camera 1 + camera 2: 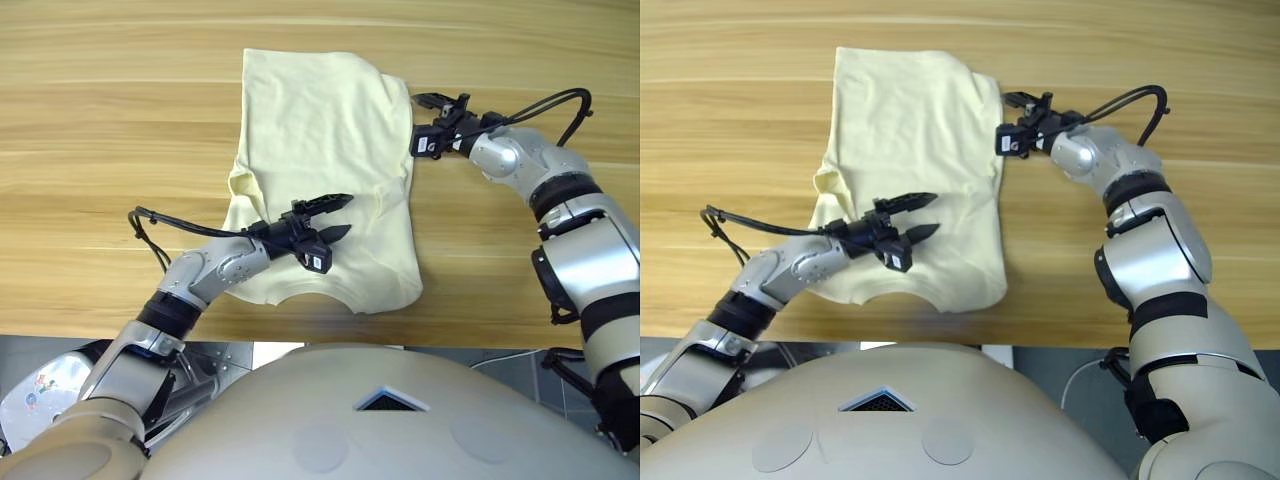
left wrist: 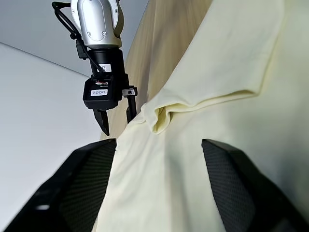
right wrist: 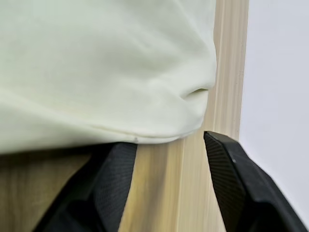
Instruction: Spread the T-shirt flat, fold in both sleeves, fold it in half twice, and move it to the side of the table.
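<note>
T-shirt (image 1: 310,120), pale yellow, lies on the wooden table (image 1: 100,120), about in the middle, with its collar at the near edge and its hem at the far side. It looks narrow, and its right side has a bumpy fold.

The left gripper (image 1: 343,216) is over the near part of the shirt with its two fingers apart, holding nothing. The right gripper (image 1: 420,125) is at the shirt's right edge, on the far part. Its fingers are apart too, with the cloth edge just at them.

What could go wrong? I think the right gripper might pinch only the top layer (the edge is puffy there), and then the fold would come undone. A hard pull could also drag the whole shirt and bunch it up.

No box or basket is part of this job; the shirt lies right on the wood.
</note>
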`<state>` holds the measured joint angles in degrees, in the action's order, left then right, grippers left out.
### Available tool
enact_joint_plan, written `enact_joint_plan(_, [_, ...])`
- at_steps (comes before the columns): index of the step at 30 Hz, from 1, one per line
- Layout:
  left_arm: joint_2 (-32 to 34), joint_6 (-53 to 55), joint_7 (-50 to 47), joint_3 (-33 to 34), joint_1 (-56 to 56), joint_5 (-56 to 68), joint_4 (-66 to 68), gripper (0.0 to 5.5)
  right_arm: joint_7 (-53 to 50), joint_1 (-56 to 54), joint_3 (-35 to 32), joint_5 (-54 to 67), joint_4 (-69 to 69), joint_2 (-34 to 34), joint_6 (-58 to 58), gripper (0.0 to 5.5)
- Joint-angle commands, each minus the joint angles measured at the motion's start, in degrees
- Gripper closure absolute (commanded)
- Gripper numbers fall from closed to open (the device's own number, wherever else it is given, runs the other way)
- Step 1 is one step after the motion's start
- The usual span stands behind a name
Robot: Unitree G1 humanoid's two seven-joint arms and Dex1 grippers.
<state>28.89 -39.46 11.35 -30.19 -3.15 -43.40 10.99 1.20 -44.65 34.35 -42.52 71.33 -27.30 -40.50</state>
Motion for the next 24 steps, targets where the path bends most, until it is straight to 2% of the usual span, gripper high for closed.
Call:
enact_joint_plan(1, [4.3,1.8,3.9,-2.9,5.2,-2.7,1.1,2.18,0.7,-0.6,1.1,-0.9,1.9,2.2,0.8,2.98])
enact_joint_plan(10, [12.5,0.2,8.5,-3.7,11.4,3.3,-1.6,2.18,0.2,-5.8,1.0,-0.7,4.2,8.4,2.7,2.98])
enact_joint_plan(17, [13.9,-0.4,9.1,-4.6,10.8,4.8,1.4,2.18,-0.4,-10.0,-0.5,0.7,6.3,14.2,8.3,2.98])
enact_joint_plan(20, [13.7,-0.7,8.7,-4.6,10.2,4.9,3.1,2.18,-2.1,-12.7,-3.4,2.8,7.1,16.3,12.0,2.98])
enact_joint_plan(24, [12.8,-1.5,8.2,-5.1,8.5,4.7,5.3,2.18,-5.5,-18.1,-12.4,10.0,7.3,16.4,16.8,2.98])
